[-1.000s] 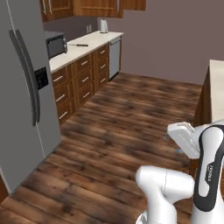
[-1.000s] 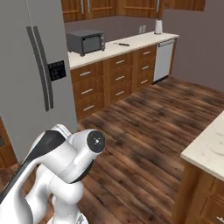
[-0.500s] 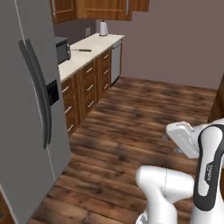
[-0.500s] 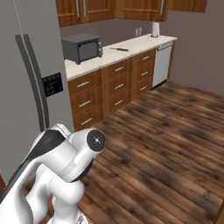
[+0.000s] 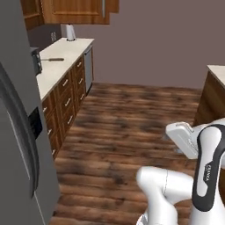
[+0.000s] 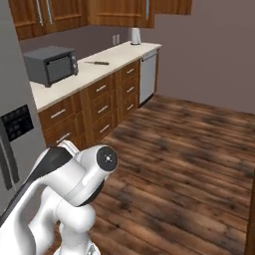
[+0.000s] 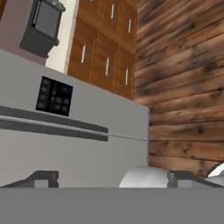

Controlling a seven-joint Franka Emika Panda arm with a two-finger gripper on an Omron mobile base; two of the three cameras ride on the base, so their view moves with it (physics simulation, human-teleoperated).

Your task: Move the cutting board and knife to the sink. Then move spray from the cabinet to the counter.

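The knife lies on the beige counter ahead on the left, past the microwave; from the right base view the knife rests mid-counter. Reddish-brown wall cabinets with vertical silver bar handles hang above it, doors closed. The cutting board, the sink and the spray are out of view. My gripper is open, far from the counter, with nothing between its fingertips, and it faces the fridge and the floor. The arm is folded close over the base.
A grey fridge stands close on the left. A dark microwave and a white jug sit on the counter, with a dishwasher below its far end. An island corner is at right. Wooden floor lies between.
The whole picture has shifted: the base has driven and turned, so the fridge now looms larger and closer and the counter is nearer. The arm's pose looks unchanged.
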